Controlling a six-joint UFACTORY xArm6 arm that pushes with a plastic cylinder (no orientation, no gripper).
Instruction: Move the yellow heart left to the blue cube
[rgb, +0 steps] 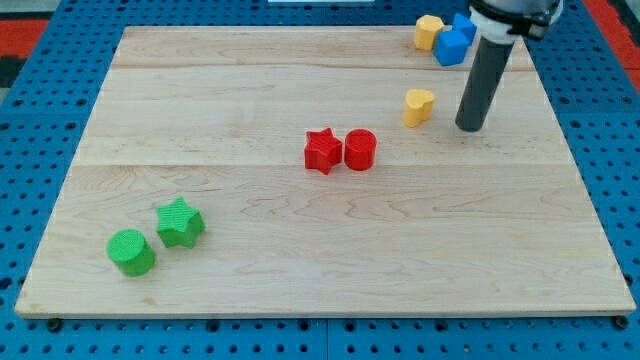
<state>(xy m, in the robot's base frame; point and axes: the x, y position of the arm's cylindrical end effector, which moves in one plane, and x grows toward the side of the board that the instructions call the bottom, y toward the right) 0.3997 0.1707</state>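
The yellow heart (419, 105) lies on the wooden board near the view's top right. The blue cube (451, 47) sits above it, close to the board's top edge, with a second blue block (465, 26) just behind it and a yellow block (429, 32) touching its left side. My tip (469, 128) rests on the board a short way to the right of the yellow heart and slightly below it, not touching it. The rod rises from the tip toward the view's top.
A red star (322, 151) and a red cylinder (360, 149) sit side by side at the board's middle. A green cylinder (131, 251) and a green star (180, 222) lie at the lower left. Blue pegboard surrounds the board.
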